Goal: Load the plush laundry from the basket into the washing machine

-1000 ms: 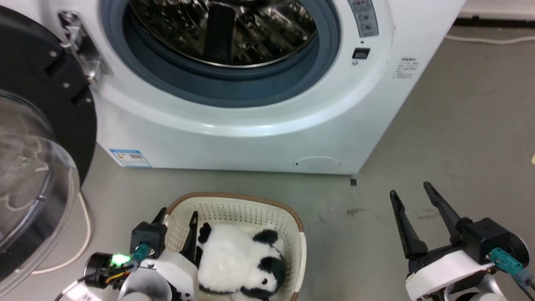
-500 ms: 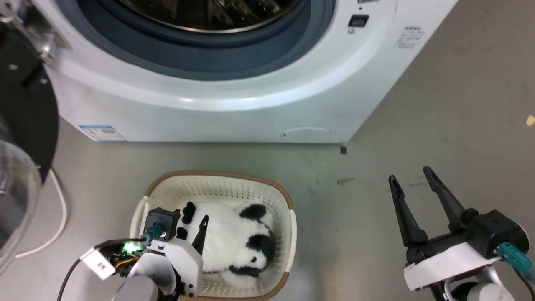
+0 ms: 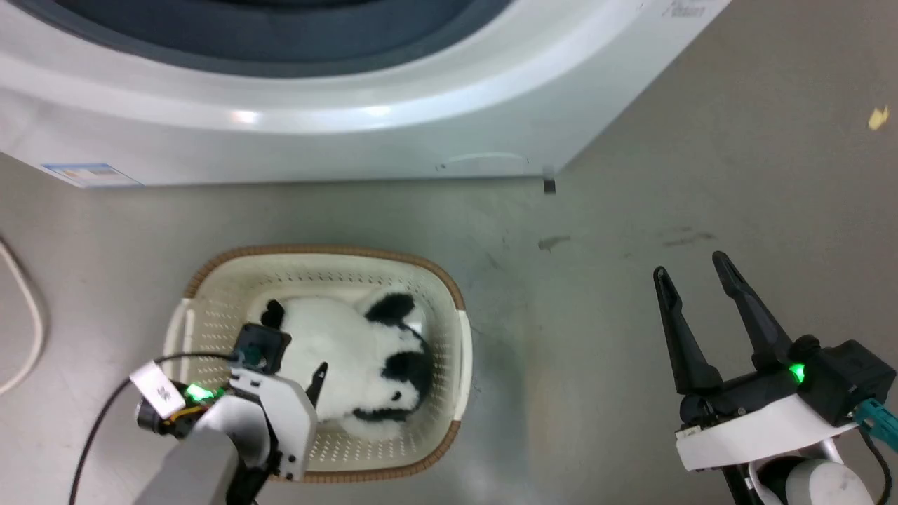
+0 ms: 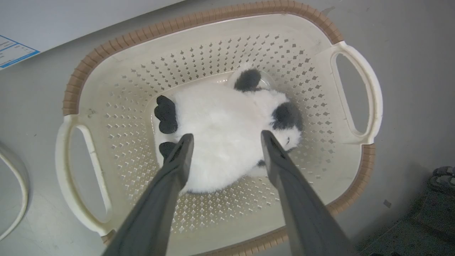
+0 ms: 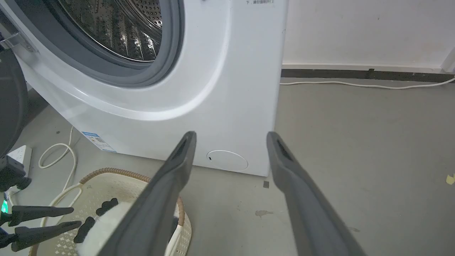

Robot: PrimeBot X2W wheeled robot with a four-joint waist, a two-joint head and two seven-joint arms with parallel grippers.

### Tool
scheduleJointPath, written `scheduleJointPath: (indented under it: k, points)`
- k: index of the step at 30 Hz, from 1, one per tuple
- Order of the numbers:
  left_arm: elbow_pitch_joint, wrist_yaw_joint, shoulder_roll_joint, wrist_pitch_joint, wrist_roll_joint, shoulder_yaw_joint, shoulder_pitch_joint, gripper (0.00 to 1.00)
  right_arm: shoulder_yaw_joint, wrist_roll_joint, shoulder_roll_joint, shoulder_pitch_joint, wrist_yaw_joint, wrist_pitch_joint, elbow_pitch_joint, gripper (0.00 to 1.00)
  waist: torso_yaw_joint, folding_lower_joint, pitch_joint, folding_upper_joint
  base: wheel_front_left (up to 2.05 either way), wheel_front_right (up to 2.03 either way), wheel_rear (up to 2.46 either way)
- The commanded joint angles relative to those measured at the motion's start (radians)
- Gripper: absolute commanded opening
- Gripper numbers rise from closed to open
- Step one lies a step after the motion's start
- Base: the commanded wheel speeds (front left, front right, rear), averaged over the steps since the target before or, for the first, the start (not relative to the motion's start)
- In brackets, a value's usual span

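Floor (image 3: 617,210), grey and stained, runs to a white wall (image 5: 355,28), a cable (image 5: 355,85) along its foot. The washing machine (image 3: 351,140) spans the frame's top; the basket (image 3: 316,250) sits near it, lower left, holding the plush laundry (image 3: 351,351). The left gripper (image 4: 227,135) hangs over it, fingers wide apart. The right gripper (image 3: 689,266), lower right, is spread wide above bare floor.
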State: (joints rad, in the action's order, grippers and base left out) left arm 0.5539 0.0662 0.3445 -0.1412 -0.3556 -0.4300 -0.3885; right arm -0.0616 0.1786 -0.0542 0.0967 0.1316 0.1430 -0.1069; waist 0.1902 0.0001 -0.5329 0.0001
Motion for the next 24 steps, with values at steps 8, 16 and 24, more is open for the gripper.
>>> scheduleJointPath:
  k: [8,16,24]
  points:
    - [0.071,0.015,0.081,-0.036,-0.072,-0.084,-0.11,1.0,-0.018,0.032,0.003,0.041,-0.001,0.023,-0.027,1.0,0.042,-0.0001,-0.106,-0.0001,0.0,0.0,0.0]
    - [0.149,0.023,0.122,-0.046,-0.114,-0.159,-0.21,1.0,-0.031,0.056,0.003,0.058,-0.001,0.04,-0.042,1.0,0.07,-0.0001,-0.185,-0.0001,0.0,0.0,0.0]
    - [0.246,0.032,0.131,-0.046,-0.152,-0.235,-0.296,1.0,-0.035,0.077,0.003,0.067,-0.001,0.057,-0.059,1.0,0.091,-0.0001,-0.257,-0.0001,0.0,0.0,0.0]
